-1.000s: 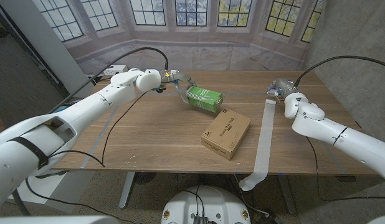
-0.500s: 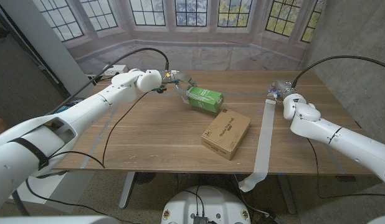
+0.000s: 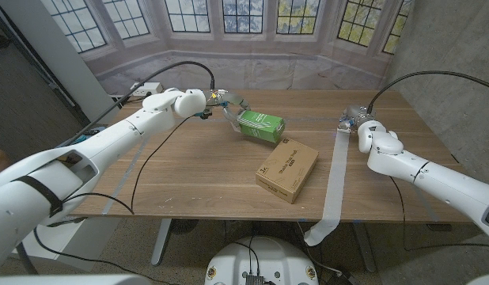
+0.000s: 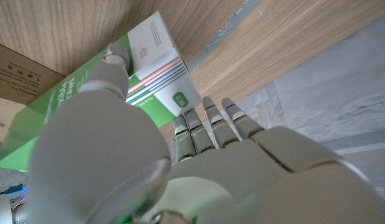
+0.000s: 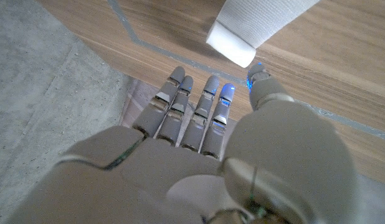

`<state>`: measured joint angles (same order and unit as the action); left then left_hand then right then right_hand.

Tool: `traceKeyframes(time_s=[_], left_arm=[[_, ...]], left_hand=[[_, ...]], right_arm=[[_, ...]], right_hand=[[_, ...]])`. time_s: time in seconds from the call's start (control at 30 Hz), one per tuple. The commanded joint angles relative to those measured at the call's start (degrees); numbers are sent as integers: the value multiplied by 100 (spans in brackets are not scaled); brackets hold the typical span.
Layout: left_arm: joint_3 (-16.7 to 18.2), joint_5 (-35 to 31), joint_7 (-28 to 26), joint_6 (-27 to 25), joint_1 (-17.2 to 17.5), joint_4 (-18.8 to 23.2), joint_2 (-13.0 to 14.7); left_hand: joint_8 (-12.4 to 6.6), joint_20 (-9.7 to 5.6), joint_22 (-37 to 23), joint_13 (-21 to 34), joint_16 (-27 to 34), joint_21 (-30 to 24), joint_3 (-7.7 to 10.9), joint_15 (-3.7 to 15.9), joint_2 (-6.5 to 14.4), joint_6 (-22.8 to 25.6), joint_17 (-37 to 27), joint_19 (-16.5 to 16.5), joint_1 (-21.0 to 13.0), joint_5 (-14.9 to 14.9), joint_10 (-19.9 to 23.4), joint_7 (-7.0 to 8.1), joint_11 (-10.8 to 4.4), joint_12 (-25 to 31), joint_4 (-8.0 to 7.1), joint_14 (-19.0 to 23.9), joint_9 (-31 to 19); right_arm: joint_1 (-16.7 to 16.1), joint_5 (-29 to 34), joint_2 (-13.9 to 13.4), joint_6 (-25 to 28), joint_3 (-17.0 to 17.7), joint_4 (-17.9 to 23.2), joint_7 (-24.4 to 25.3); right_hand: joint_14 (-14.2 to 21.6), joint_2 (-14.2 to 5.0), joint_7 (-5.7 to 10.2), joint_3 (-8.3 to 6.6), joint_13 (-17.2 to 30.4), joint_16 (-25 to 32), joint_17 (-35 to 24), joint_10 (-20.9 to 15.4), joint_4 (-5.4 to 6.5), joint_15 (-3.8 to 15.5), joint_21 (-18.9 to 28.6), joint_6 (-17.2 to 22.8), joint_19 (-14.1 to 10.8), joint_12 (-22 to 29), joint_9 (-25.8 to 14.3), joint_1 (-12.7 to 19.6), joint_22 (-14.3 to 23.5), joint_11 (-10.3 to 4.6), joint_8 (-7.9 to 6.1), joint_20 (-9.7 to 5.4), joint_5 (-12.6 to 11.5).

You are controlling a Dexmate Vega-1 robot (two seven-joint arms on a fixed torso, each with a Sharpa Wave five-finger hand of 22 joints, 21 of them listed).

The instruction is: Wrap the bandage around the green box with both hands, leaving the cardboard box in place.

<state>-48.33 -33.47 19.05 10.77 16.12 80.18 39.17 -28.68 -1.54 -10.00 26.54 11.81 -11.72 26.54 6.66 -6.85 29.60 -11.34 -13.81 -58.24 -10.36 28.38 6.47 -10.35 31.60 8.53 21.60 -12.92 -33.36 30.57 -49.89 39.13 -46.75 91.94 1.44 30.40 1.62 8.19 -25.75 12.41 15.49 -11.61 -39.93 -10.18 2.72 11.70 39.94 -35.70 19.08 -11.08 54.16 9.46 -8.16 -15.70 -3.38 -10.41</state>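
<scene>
The green box (image 3: 261,125) lies at the table's far middle, and my left hand (image 3: 220,103) grips its left end. In the left wrist view my thumb presses on the green box's (image 4: 74,106) printed side while the fingers (image 4: 208,121) reach past its white end. The white bandage (image 3: 335,176) lies unrolled down the right side of the table, its near end hanging over the front edge. My right hand (image 3: 356,115) hovers at its far end. In the right wrist view that hand's fingers (image 5: 199,109) are straight and apart, just short of the bandage's end (image 5: 255,25), holding nothing.
The cardboard box (image 3: 286,169) sits between the green box and the bandage, also visible beside the green box (image 4: 15,68) in the left wrist view. Black cables (image 3: 149,154) trail across the table's left part. The table's right edge (image 3: 434,134) is close to my right arm.
My right hand and forearm have shifted slightly left toward the bandage's far end. The left hand and green box have stayed put.
</scene>
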Motion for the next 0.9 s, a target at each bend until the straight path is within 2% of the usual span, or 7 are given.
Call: traceKeyframes(time_s=[0.03,0.4,0.63,0.9], left_arm=[[-29,30,15,15,-10,-40,-4],[-37,43,36,9,-11,-25,-13],[-37,47,70,-22,6,21,-5],[-39,45,88,-42,24,67,-3]], left_hand=[[-38,-3,-21,23,-24,26,79,-2,345,718,-7,16,32,5,232,139,-209,29,-41,23,-16],[-54,-4,-21,40,-27,27,80,-1,353,729,-8,17,41,9,237,147,-208,21,-40,28,-13],[-61,-2,-20,50,-29,26,79,2,359,728,-10,16,51,10,236,152,-208,16,-42,25,-11],[-73,-1,-20,63,-29,28,77,2,373,735,-13,19,55,12,246,159,-209,12,-43,25,-9]], right_arm=[[19,183,103,-68,-39,-245,-50],[13,264,190,-138,-51,-437,67],[-6,309,240,-186,-57,-538,197],[-52,327,276,-202,-54,-605,319]], right_hand=[[92,-6,-10,40,35,57,-28,-92,-3,993,30,85,-71,42,-6,108,32,10,-8,-363,-43],[166,-19,7,61,72,89,-73,-209,6,1011,21,167,-98,93,-8,224,34,1,-7,-376,-49],[284,-37,20,72,115,138,-124,-385,5,1025,18,321,-137,176,-9,373,35,-50,-29,-408,-56],[421,-50,23,99,163,198,-182,-515,12,1036,20,497,-190,249,-11,503,37,-42,-54,-442,-52]])
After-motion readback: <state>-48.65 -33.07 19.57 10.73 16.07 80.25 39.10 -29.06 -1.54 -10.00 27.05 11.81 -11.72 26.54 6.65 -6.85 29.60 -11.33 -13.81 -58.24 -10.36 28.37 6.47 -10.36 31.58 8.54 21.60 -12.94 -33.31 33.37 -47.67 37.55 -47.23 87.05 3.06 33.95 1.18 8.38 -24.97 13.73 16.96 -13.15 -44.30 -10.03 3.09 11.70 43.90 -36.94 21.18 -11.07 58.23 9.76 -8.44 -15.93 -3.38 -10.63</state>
